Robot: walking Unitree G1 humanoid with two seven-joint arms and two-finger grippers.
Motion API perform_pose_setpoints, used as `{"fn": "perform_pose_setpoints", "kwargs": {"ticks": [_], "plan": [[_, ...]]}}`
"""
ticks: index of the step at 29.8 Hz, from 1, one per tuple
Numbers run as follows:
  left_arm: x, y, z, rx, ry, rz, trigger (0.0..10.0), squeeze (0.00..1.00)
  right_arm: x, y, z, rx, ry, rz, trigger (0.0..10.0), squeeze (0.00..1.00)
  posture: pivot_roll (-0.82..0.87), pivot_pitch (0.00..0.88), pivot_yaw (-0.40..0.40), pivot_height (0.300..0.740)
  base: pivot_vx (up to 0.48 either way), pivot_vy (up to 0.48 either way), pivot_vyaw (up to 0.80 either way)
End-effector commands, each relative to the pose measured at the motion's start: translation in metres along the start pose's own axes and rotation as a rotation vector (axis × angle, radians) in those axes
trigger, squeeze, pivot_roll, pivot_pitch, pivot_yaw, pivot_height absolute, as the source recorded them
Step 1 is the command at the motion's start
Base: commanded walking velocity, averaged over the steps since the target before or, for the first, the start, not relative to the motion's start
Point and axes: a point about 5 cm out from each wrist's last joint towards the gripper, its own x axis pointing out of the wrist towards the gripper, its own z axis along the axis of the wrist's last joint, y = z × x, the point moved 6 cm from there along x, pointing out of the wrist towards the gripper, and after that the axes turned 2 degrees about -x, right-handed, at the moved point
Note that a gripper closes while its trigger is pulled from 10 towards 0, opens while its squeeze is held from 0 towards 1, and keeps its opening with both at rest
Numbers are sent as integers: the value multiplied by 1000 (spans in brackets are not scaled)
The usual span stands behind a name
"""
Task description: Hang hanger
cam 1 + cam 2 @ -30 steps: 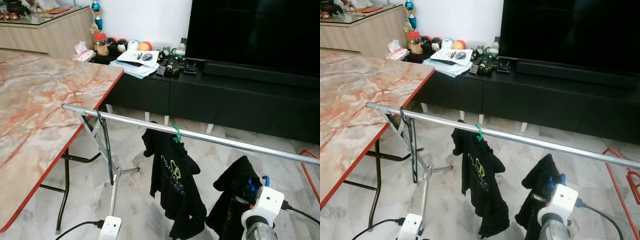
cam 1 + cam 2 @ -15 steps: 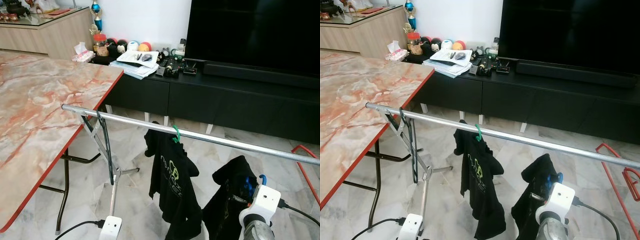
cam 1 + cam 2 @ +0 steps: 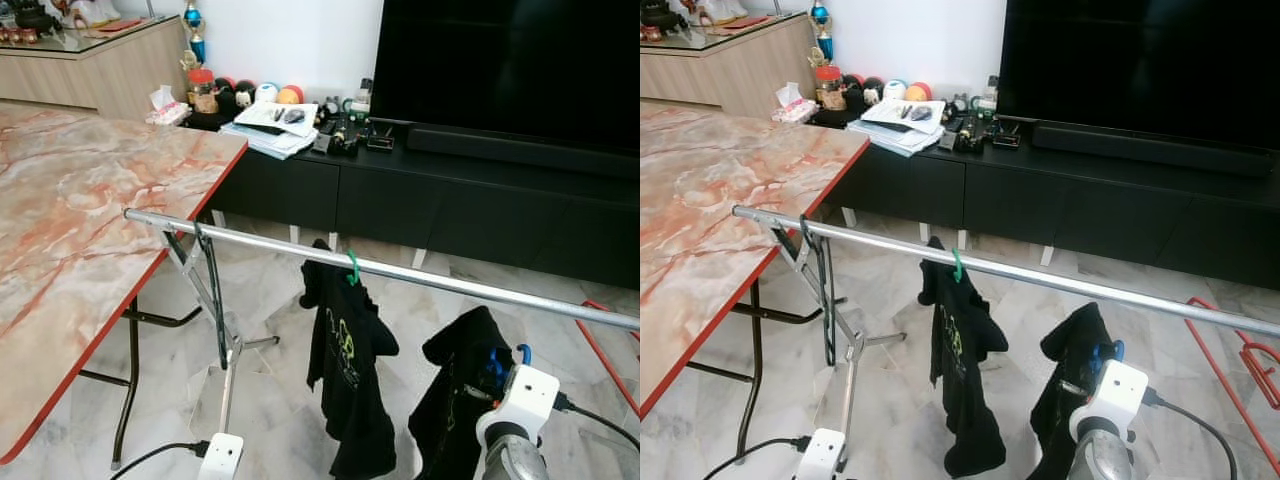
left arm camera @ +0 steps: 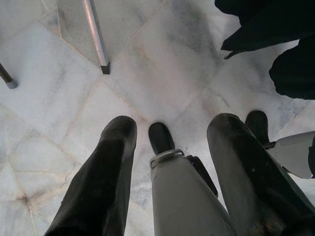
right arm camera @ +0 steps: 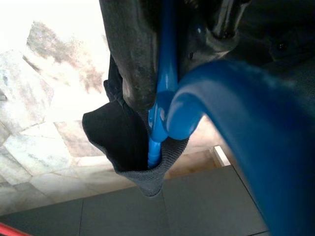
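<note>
A silver clothes rail (image 3: 430, 281) crosses the room in front of me. A black T-shirt (image 3: 348, 375) hangs from it on a green hanger (image 3: 352, 268). Low at the right, my right gripper (image 3: 493, 373) is shut on a blue hanger (image 5: 165, 73) that carries a second black garment (image 3: 455, 395), held below the rail. In the right wrist view a black finger (image 5: 130, 54) presses against the blue hanger's neck. My left gripper (image 4: 167, 135) hangs low and open, pointing at the marble floor, with nothing between its fingers (image 4: 110, 162).
A marble-topped table with a red edge (image 3: 90, 210) stands at the left, against the rail's end. The rack's folding legs (image 3: 215, 320) stand beside it. A black TV console (image 3: 470, 200) runs along the back. A red frame (image 3: 1240, 355) lies on the floor at the right.
The black T-shirt on the green hanger has turned slightly and now looks a little narrower. My right arm with the blue hanger sits slightly further left.
</note>
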Motion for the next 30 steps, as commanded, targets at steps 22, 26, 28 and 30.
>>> {"fn": "perform_pose_setpoints", "kwargs": {"ticks": [22,26,28,30], "plan": [[-3,1,-23,-9,24,4,10000,0,6,2,6,17,-19,-7,10000,0,20,58,-6,740,-272,0,0],[-4,1,-25,-10,25,5,10000,0,7,-3,4,36,-3,-32,10000,0,21,57,-8,740,-277,0,0],[-4,1,-25,-10,25,6,10000,0,7,-4,2,34,9,-37,10000,0,22,56,-8,740,-279,0,-203],[-4,1,-25,-11,25,6,10000,0,8,-5,0,30,14,-41,10000,0,21,56,-8,740,-274,0,-800]]}}
